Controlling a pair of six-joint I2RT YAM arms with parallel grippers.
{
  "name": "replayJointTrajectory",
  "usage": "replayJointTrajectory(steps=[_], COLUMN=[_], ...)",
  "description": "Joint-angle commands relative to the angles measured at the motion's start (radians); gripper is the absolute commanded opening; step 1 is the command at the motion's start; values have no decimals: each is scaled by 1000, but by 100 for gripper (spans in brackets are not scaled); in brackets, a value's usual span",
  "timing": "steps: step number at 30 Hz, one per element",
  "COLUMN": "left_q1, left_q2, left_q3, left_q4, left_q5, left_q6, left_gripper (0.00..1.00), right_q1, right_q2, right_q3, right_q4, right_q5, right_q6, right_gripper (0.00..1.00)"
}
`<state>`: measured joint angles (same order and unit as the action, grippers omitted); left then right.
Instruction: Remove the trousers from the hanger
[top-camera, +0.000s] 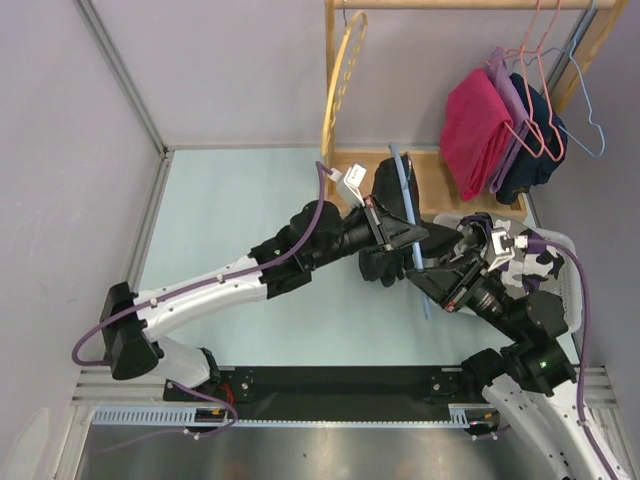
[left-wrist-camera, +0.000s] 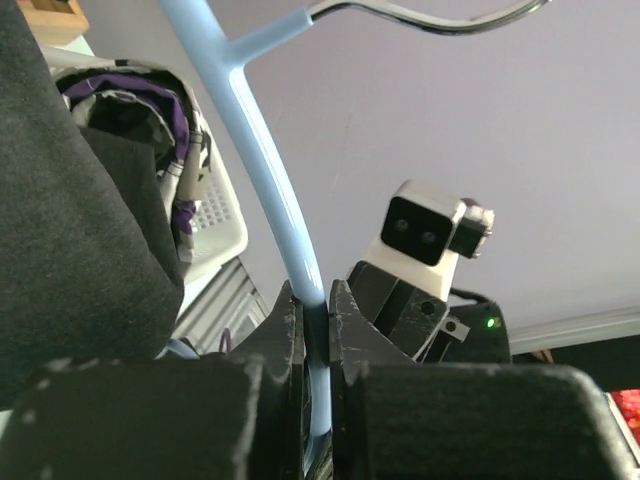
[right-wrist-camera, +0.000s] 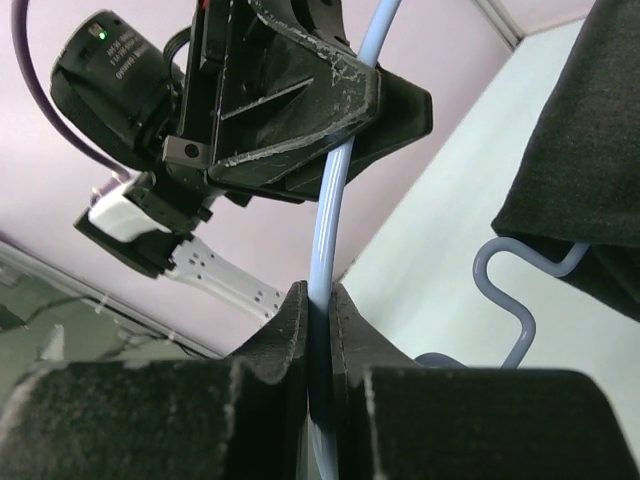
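Observation:
A light blue hanger (top-camera: 409, 222) is held above the table between both arms. Dark grey trousers (top-camera: 392, 262) hang from it; they show at the left of the left wrist view (left-wrist-camera: 70, 250) and at the right of the right wrist view (right-wrist-camera: 580, 160). My left gripper (top-camera: 398, 232) is shut on the hanger's upper arm (left-wrist-camera: 290, 240). My right gripper (top-camera: 445, 282) is shut on the hanger's lower part (right-wrist-camera: 330, 230), close beside the left one.
A wooden rack (top-camera: 440, 170) stands at the back right with pink (top-camera: 475, 130), purple and navy garments on hangers. A white basket (top-camera: 560, 250) with clothes sits at the right. A yellow hanger (top-camera: 338, 75) hangs on the rack's left post.

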<state>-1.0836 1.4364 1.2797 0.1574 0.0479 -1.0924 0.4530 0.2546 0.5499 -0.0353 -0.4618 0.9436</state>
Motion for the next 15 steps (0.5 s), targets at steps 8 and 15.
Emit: replayJointTrajectory(steps=[8,15], left_q1=[33,63], left_q2=[-188,-310], left_q3=[-5,-2], left_q4=[-150,-280], left_q5=[86,79], left_q6=[135,138], left_gripper=[0,0], right_q1=[12,13], right_q2=[162,225], right_q3=[410,395], right_q4=[-457,-488], right_q5=[3,-5], right_q6=[-426,-529], right_gripper=[45,71])
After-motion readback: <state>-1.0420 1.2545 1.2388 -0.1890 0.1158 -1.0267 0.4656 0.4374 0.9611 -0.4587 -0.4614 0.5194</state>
